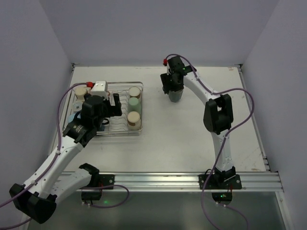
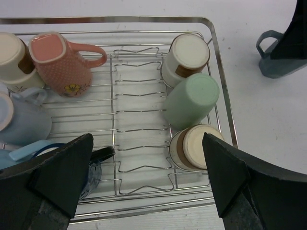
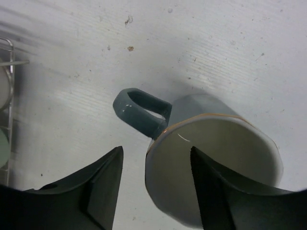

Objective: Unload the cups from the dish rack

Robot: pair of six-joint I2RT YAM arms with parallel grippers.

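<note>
The silver wire dish rack [image 1: 125, 134] sits at the left of the table. In the left wrist view its rim [image 2: 220, 62] encloses a salmon pink mug [image 2: 62, 60], a light blue mug [image 2: 19, 120], a navy mug [image 2: 91, 172], two beige tumblers [image 2: 189, 55] [image 2: 194, 146] and a pale green tumbler [image 2: 192, 100]. My left gripper [image 2: 144, 187] hangs open and empty over the rack's near edge. The grey-teal mug [image 3: 216, 153] stands upright on the table right of the rack. My right gripper [image 3: 156, 191] is open astride its rim, one finger [image 3: 225, 191] inside, the other [image 3: 96, 191] outside and clear of the wall.
Another beige cup [image 2: 12, 55] lies at the rack's far left corner. A white box with red parts [image 1: 98, 86] sits on my left wrist. The rack's right edge [image 3: 7, 96] shows in the right wrist view. Walls close the table on three sides.
</note>
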